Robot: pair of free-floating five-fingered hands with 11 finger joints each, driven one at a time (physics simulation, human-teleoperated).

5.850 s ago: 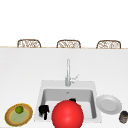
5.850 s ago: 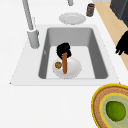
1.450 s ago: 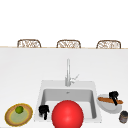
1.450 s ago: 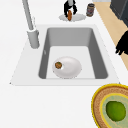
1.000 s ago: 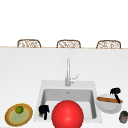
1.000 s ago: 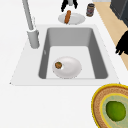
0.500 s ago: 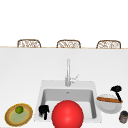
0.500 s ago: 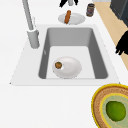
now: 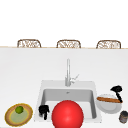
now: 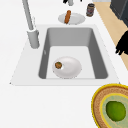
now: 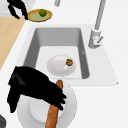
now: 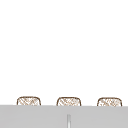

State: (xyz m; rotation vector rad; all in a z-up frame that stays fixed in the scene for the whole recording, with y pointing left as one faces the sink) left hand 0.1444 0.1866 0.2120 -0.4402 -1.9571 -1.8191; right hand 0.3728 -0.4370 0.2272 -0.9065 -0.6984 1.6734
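Right hand [image 11: 32,88] hangs over the near end of the sausage [image 11: 53,110], fingers loosely drooped, holding nothing. Sausage lies across the white plate [image 11: 71,100] on the counter just right of the sink [image 9: 41,86]. Judged light, firm, possibly greasy; best pinched at mid-length. Left hand [image 9: 44,110] idles at the sink's front left corner, fingers relaxed

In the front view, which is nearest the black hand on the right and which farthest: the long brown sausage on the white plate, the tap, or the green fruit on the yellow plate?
Measured from the right hand:
1. Sausage, just below the hand, on the white plate right of the sink.
2. Tap, behind the sink, mid-picture.
3. Green fruit, on the yellow plate, far left.
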